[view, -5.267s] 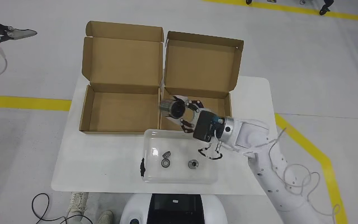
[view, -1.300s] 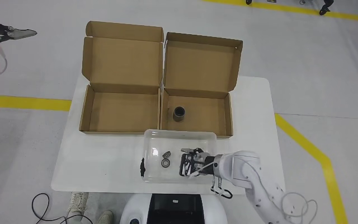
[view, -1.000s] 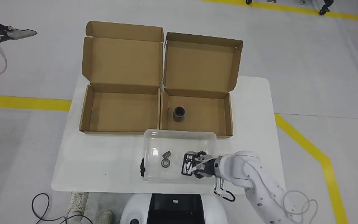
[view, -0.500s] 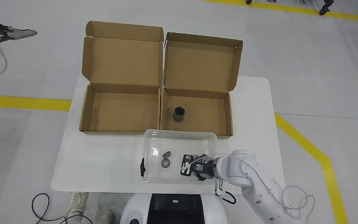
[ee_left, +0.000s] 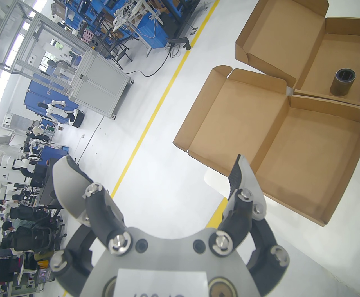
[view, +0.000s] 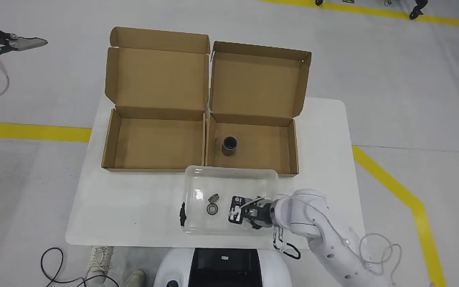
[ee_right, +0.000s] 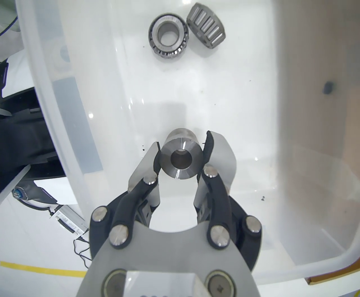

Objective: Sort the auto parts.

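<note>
The right gripper (ee_right: 182,148) has just closed its jaws on the steel bushing (ee_right: 180,170) between them, so it looks ready to lift out for sorting.

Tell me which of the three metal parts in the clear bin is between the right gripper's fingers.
The smooth bushing with a plain bore, clamped in the right gripper; the two roller bearings lie together farther off.
</note>
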Available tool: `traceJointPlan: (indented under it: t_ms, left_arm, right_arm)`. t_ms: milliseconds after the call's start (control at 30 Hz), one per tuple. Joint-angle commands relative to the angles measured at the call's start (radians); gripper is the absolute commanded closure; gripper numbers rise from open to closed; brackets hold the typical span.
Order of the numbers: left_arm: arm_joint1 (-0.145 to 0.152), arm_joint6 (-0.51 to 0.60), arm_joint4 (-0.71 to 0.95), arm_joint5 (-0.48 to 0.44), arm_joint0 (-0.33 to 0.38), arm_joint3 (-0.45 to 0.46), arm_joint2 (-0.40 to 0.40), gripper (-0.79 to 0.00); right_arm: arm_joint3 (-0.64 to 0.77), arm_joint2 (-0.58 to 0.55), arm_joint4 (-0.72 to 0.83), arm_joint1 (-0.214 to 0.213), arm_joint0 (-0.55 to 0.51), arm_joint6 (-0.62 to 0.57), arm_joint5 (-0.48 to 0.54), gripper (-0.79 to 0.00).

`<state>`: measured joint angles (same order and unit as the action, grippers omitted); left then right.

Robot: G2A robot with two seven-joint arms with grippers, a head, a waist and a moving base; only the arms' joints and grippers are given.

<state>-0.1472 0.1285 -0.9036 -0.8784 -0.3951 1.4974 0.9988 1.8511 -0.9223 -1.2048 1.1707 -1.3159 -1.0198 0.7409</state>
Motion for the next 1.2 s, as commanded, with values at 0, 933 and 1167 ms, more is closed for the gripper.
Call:
traceJointPlan:
  t_ms: [0,933,1167]
  left_arm:
    - [0.000,0.000,0.000,0.000,0.000,0.000,0.000,-0.785]
    - [0.000,0.000,0.000,0.000,0.000,0.000,0.000,-0.785]
    - [0.000,0.000,0.000,0.000,0.000,0.000,0.000,-0.785]
  right_arm:
    - [0.012,-0.007,-0.007,-0.003,0.000,0.019,-0.007,0.000]
    - [0.044,-0.124,-0.137,-0.009,0.027,1.046,-0.088,0.000]
    - [0.042,-0.132,-0.140,-0.005,0.060,1.238,-0.079,0.000]
